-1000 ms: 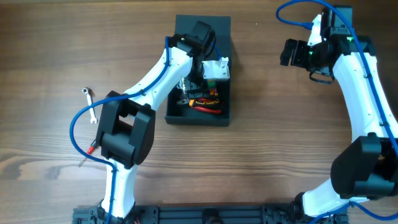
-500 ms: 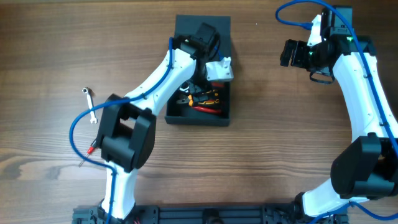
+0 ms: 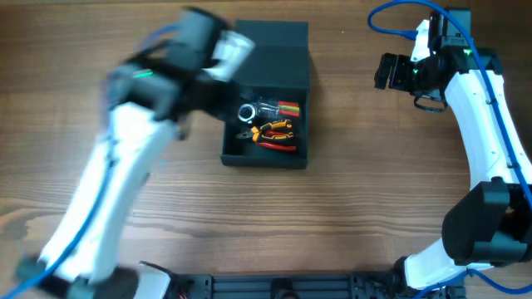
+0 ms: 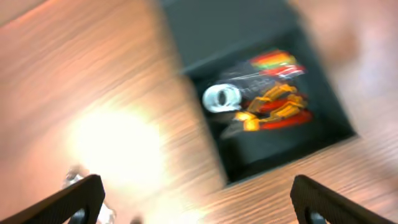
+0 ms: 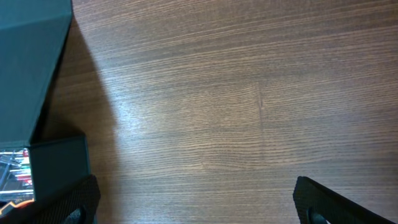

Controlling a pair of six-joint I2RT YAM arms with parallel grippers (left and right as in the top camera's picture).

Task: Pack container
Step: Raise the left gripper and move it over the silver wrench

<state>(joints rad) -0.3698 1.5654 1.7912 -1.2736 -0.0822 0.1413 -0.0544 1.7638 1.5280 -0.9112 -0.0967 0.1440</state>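
Looking at the container (image 3: 264,158) first: it sits mid-table (image 3: 349,216), flap lid (image 3: 272,46) open and laid back on the far side. Inside are orange/red pliers (image 3: 276,134), a silver ring-shaped part (image 3: 248,112) and red/green-handled tools (image 3: 288,106). L arm (image 3: 125,166) is one big blur, reaching from the near edge to the box's far-left corner. The left claw (image 4: 198,186) is spread wide, holding nothing, above box and table. R arm (image 3: 482,124) is bent at far right, well apart from the box. The right claw (image 5: 196,182) is wide too, empty, over bare wood.
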